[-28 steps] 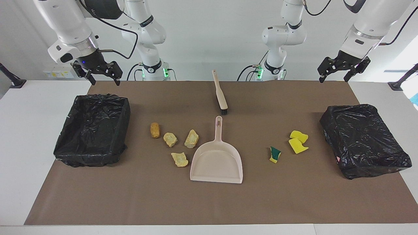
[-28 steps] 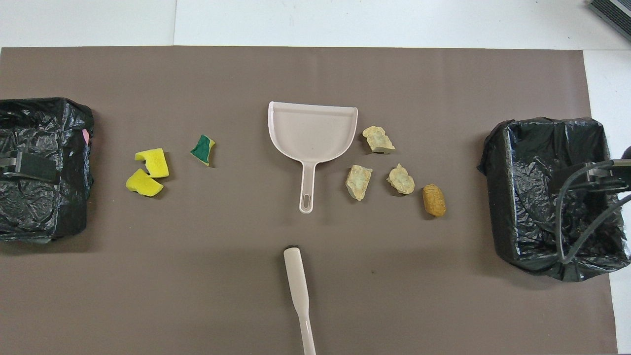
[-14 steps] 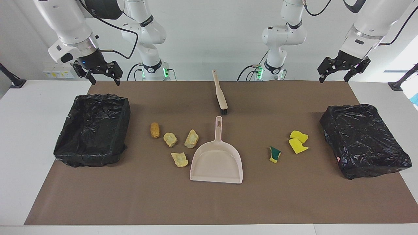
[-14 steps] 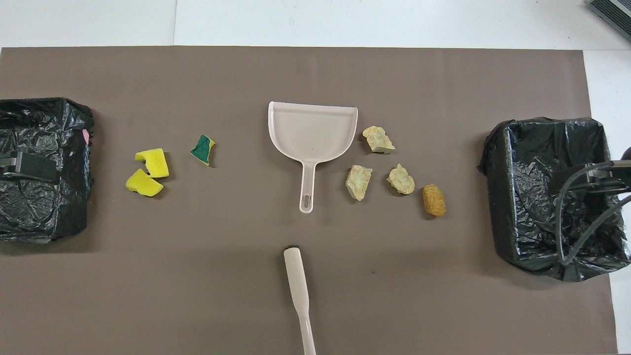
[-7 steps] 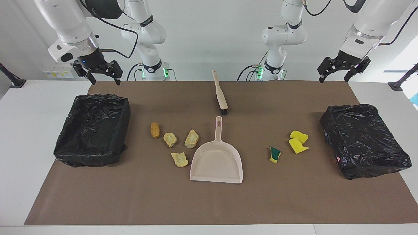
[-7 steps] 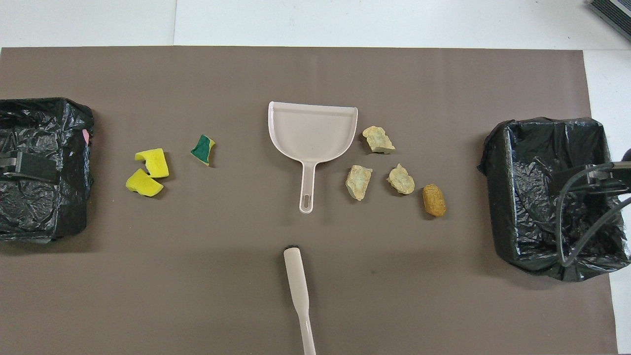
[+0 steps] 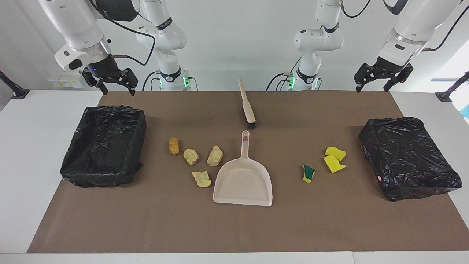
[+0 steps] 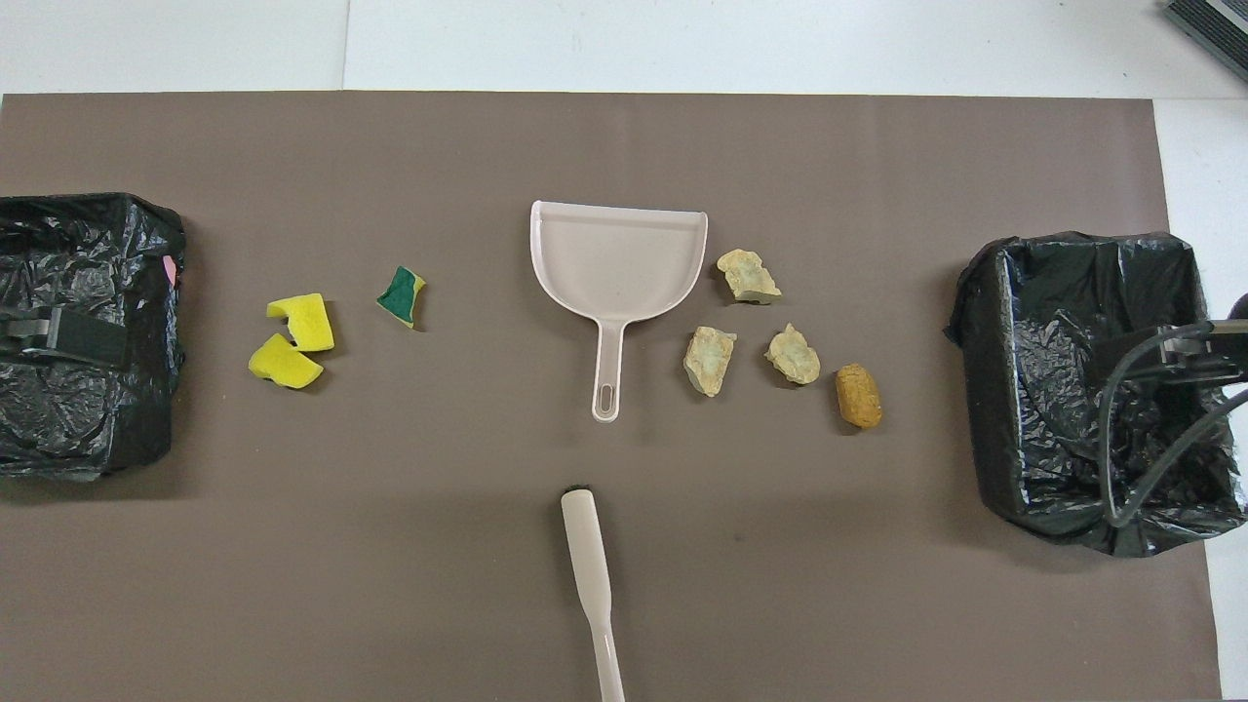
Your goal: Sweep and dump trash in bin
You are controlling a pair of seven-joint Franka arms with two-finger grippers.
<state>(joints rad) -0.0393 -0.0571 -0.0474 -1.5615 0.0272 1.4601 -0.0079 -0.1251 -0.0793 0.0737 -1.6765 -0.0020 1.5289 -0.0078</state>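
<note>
Facing view: the left gripper (image 7: pixel 376 77), at the upper right of the frame, sits a little more toward the centre than a second ago; its jaws stand wide apart and hold nothing. The right gripper (image 7: pixel 114 83), at the upper left, above the upper edge of the open black-lined bin (image 7: pixel 104 146), has barely shifted and is likewise spread open and empty. Nothing on the brown mat has moved.

The trash lies in two groups in mid-frame. Four tan crumbly lumps (image 7: pixel 199 161) sit between the open bin and the beige dustpan (image 7: pixel 243 181), one almost touching the pan's edge. Three yellow sponge bits (image 7: pixel 329 161), one green-backed, lie between the pan and the second bin (image 7: pixel 408 157) at the right, whose black liner appears to cover its top. The brush (image 7: pixel 247 104) lies at top centre, just above the dustpan's handle.

The small motion of the left arm suggests that the task is only starting: neither tool is gripped yet, no scrap has been swept, and taking up the brush and dustpan is presumably the first step.
</note>
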